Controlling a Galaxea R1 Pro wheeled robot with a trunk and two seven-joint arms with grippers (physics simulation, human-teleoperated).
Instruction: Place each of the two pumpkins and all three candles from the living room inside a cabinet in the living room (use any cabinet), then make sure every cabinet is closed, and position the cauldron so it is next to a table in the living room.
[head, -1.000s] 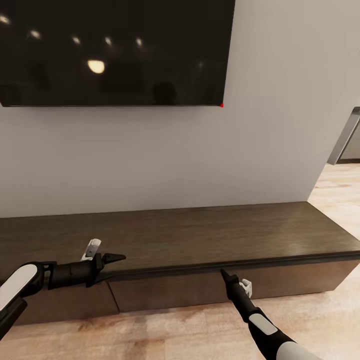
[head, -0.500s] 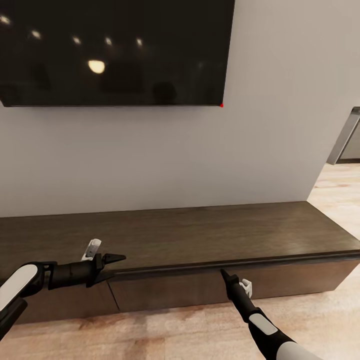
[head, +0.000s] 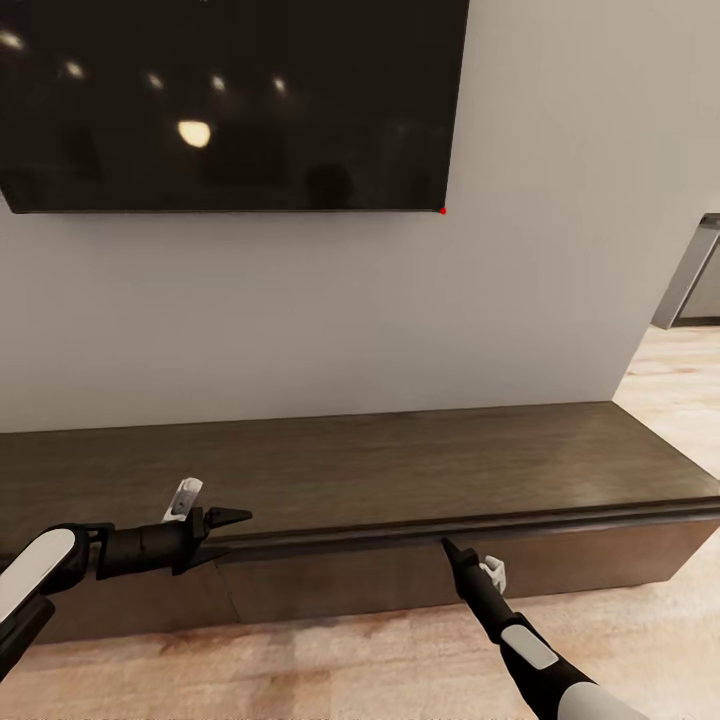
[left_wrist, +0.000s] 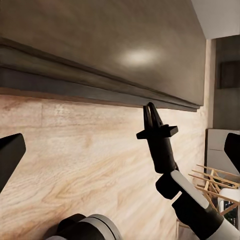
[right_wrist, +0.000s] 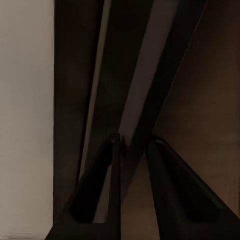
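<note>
Just under the cabinet's top lip, right end effector seems nearly pressed together.

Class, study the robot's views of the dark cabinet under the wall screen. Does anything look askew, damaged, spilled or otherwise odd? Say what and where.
Nothing stands out. The cabinet sits level against the wall, its top bare and unmarked, a drawer slightly open beneath the lip. The right gripper points at that lip; the left gripper hovers by the front edge. The wall screen hangs straight.
</note>
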